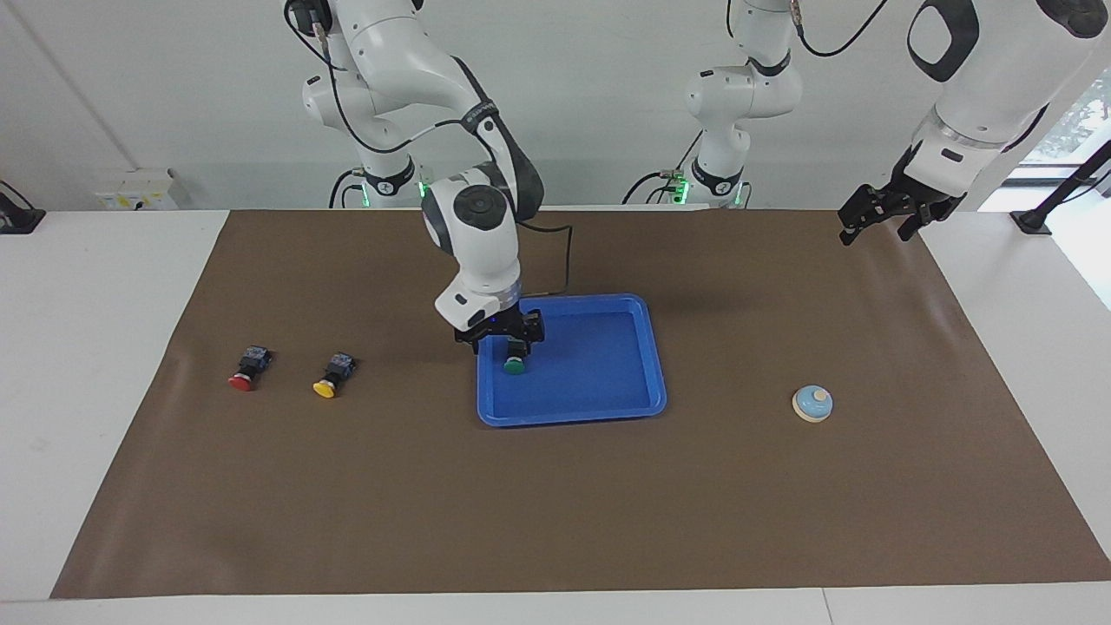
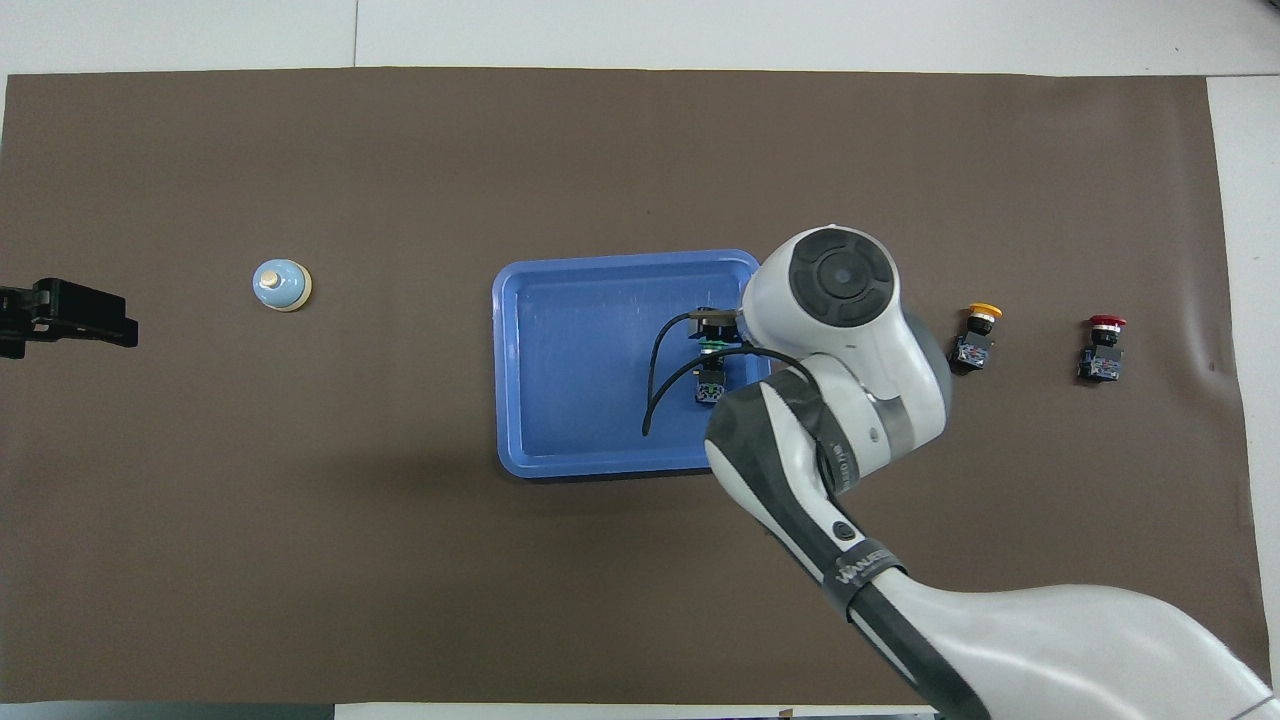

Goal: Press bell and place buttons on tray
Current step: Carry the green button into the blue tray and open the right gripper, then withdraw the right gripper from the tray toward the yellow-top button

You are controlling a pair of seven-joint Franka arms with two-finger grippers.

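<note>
Red button [image 1: 244,371], then yellow button [image 1: 330,378], lying on the brown mat [image 1: 555,521] toward the right arm's end, glossy round caps pointing away from the robots, black bodies nearer them. Right gripper [image 1: 501,338] low over the blue plastic tray [image 1: 608,408], jaws apart, green button [image 1: 515,362] lying inside, cap likewise pointing away. Smooth light-blue dome of a bell [image 1: 812,404] upright toward the left arm's end. Left gripper [image 1: 881,214] waiting at the mat's edge, jaws apart.

Right end effector [image 1: 501,338] spread, arm bent downward; left end effector [image 1: 881,214] waits raised
</note>
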